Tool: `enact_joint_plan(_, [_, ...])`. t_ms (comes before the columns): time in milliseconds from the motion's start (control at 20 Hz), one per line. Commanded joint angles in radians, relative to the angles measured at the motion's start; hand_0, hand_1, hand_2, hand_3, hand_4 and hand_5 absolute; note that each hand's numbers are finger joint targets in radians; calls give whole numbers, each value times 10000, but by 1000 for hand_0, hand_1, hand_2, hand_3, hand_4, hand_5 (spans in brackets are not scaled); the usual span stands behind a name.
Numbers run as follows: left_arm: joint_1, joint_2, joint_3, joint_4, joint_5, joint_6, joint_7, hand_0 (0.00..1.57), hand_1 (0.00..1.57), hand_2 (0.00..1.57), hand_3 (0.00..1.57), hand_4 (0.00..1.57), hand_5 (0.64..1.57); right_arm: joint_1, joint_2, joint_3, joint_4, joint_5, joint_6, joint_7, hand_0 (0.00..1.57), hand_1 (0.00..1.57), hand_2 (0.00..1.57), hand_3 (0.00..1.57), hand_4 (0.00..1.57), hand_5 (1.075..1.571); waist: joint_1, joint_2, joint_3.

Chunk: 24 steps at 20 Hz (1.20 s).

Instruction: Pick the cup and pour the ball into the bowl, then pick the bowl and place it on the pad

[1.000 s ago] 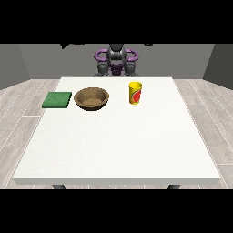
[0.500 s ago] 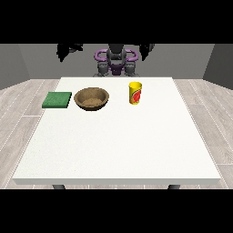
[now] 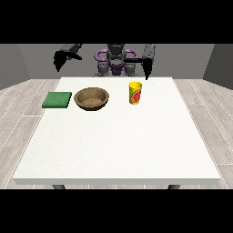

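A yellow cup [image 3: 135, 93] with a red mark on its side stands upright on the white table [image 3: 118, 145], right of centre at the far side. Whatever it holds is hidden. A brown bowl [image 3: 92, 98] sits to its left, and a flat green pad [image 3: 57, 99] lies left of the bowl. The hand at the view's right [image 3: 146, 67] hangs behind and above the cup, fingers pointing down, apart from it. The hand at the view's left [image 3: 59, 59] is raised beyond the table's far left corner, above and behind the pad, holding nothing.
The robot's torso [image 3: 116, 61] stands behind the table's far edge. Wide bare table surface stretches from the three objects towards the camera. Grey floor surrounds the table.
Both hands have come down into view from the top edge. The hand at the view's right now hangs above the cup's far side. Cup, bowl and pad have not moved.
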Motion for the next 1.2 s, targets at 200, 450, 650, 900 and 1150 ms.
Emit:
enact_joint_plan(200, [-520, 168, 1214, 3285, 576, -711, -2603, 0, 0, 0, 0, 0, 1481, -375, -316, -149, 311, -249, 319, 47, 0, 0, 0, 0, 183, 1571, -207, 114, -2])
enact_joint_plan(450, [-1390, -11, 1419, 4951, 226, -326, -3863, 0, 0, 0, 0, 0, 1450, -1137, -735, -505, 561, -650, 549, 124, 0, 0, 0, 0, 200, 1571, -542, 639, -3])
enact_joint_plan(650, [-2147, 196, 2031, 6158, 588, -415, -4221, 0, 0, 0, 0, 0, 1448, -1001, -784, -481, 564, -511, 435, 237, 0, 0, 0, 0, 147, 1571, -680, 532, -4])
enact_joint_plan(900, [-1740, 190, 2053, 6615, -553, 1726, -5401, 1268, 1268, 1571, 1571, 1016, 1569, -1011, -1381, -911, 377, -1268, 1400, 34, 0, 0, 0, 0, 0, 1571, -1454, 1152, 0])
enact_joint_plan(1150, [-2088, 361, 1883, 7348, -1112, 2529, -4735, 1288, 1288, 1571, 1571, 1140, 1551, -1384, -2223, -1585, 731, -2104, 1762, 1062, 0, 0, 0, 174, 0, 1571, -1426, 412, 1])
